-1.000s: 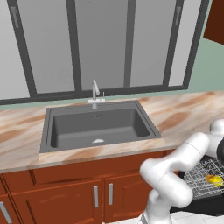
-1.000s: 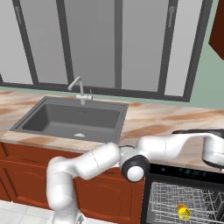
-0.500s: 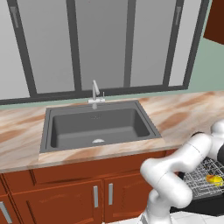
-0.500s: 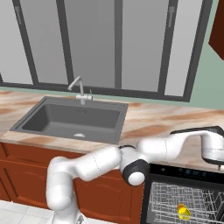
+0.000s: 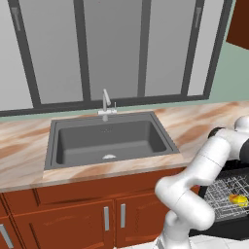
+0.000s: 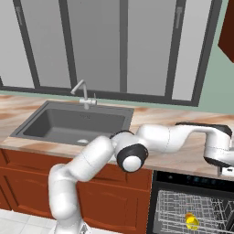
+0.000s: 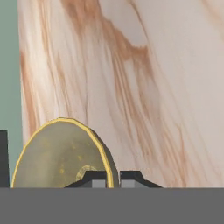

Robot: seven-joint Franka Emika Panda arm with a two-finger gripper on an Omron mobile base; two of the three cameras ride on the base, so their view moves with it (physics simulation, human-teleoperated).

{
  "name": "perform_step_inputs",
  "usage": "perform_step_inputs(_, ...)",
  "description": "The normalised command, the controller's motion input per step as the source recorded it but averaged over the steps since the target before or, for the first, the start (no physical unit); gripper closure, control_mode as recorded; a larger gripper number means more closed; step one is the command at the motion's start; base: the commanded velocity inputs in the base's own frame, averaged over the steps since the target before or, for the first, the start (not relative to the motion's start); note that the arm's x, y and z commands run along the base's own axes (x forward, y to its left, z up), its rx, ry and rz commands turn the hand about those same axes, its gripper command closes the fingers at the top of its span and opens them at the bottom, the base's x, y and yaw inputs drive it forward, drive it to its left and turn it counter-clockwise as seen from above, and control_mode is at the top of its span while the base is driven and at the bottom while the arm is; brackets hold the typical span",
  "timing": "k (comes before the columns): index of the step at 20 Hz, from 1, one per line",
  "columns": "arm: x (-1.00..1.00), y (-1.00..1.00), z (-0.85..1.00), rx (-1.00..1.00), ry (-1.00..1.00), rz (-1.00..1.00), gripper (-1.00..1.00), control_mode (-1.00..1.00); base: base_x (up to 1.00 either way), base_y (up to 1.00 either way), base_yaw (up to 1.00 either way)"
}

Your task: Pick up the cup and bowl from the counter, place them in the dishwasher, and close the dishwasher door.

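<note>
In the left base view, the white arm reached from the lower right across the beige-and-brown marbled stone desk and ran off the right edge. Its pose was higher than 1 second earlier, but the dark grey sink basin sat in the same place, so the base had not driven. Below the arm, the black dishwasher stood open, with a small yellow object lying in its pale grey wire rack.

The right base view showed the same from the other side: the arm stretched over the desk to the far right, its wrist low above the stone. The small yellow object was in the rack beneath it, probably the cup already delivered.

The hand view showed another change. The end effector, spread a second earlier, was now pressed nearly together. Its 2 dark tips pinched the near rim of an olive, yellow-rimmed round bowl held above the desk.

I judged that the grasp on the bowl had just been made. What remained was to carry it to the dishwasher, lower it into the rack and shut the door. A thin rim pinch could let the bowl swing or slip during the lift.
</note>
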Motion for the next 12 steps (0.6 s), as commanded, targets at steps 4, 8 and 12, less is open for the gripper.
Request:
perform_step_inputs(4,-0.3,0.17,0.0,0.0,0.0,0.0,1.0,-1.0,0.0,0.0,0.0)
perform_step_inputs(8,-0.5,0.0,0.09,0.0,-0.03,-0.01,1.0,-1.0,0.0,0.0,0.0)
perform_step_inputs(12,-0.61,-0.01,0.33,0.0,-0.07,-0.01,1.0,-1.0,0.0,0.0,0.0)
